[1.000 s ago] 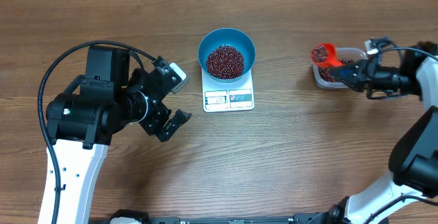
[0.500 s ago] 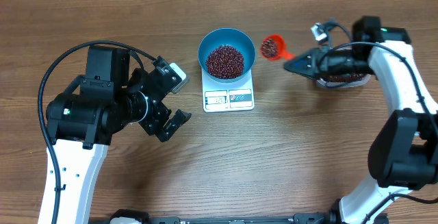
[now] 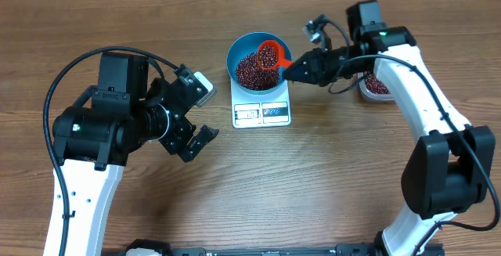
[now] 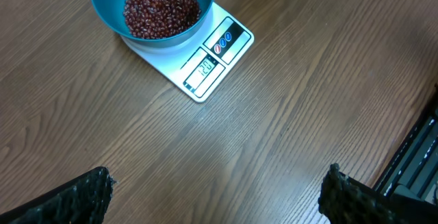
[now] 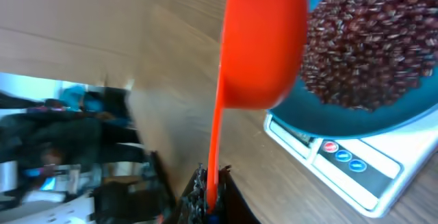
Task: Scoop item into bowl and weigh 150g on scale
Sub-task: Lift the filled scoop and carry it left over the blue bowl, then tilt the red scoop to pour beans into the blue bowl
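Observation:
The blue bowl [image 3: 260, 59] stands on the white scale [image 3: 261, 112] and holds a heap of dark red-brown beans [image 3: 252, 70]. My right gripper [image 3: 301, 70] is shut on the handle of an orange scoop [image 3: 271, 53], whose cup is held level over the bowl's right side. In the right wrist view the scoop [image 5: 263, 42] hangs over the bowl [image 5: 383, 118] and its beans [image 5: 373, 42]. My left gripper [image 3: 196, 135] stands open above bare table, left of the scale. Its wrist view shows the bowl [image 4: 154, 11], the scale [image 4: 205, 63] and both fingertips [image 4: 75, 196] wide apart.
A clear plastic tub [image 3: 374, 85] with more beans sits at the right, partly hidden behind my right arm [image 3: 415, 91]. The left arm's black body [image 3: 109, 123] fills the table's left side.
My right arm has carried the loaded scoop leftward from the tub to above the bowl. The left arm has stayed still.

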{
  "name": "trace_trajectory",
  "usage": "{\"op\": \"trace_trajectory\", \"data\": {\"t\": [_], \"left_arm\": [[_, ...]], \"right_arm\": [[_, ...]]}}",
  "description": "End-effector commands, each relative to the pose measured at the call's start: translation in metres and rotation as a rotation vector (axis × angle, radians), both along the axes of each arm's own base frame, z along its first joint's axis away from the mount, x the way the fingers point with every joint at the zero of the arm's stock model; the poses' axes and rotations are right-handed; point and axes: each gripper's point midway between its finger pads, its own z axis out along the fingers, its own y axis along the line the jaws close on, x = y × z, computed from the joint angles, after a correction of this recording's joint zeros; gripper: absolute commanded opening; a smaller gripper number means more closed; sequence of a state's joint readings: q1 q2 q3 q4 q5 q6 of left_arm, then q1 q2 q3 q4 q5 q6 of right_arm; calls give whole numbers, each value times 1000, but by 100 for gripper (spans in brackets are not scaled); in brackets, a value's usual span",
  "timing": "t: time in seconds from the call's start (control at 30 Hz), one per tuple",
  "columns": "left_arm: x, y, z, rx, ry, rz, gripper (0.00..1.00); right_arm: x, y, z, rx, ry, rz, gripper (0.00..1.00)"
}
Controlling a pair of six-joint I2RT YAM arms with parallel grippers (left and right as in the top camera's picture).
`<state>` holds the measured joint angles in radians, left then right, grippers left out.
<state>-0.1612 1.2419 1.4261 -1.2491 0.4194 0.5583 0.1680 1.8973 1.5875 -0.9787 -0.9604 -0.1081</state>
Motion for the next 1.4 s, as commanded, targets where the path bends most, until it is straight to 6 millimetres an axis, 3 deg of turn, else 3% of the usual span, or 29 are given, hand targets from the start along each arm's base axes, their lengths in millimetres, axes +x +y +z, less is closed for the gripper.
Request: {"op": "trace_trajectory", "data": {"t": [0.0,0.2,0.57,1.37], "left_arm": [[1,-1,5,-7,-20,-21,100],[1,-1,5,-7,-20,-21,100],[1,-1,5,-6,-20,-21,100],[1,-2,5,-7,-20,-21,100]], "right_arm": [[17,-2,16,-146,-139,-42,4],[27,4,10,-348,-241,-68,4],[23,18,-4,-563,-332,-61,4],[23,20,-4,-575,-347,-56,4]]}}
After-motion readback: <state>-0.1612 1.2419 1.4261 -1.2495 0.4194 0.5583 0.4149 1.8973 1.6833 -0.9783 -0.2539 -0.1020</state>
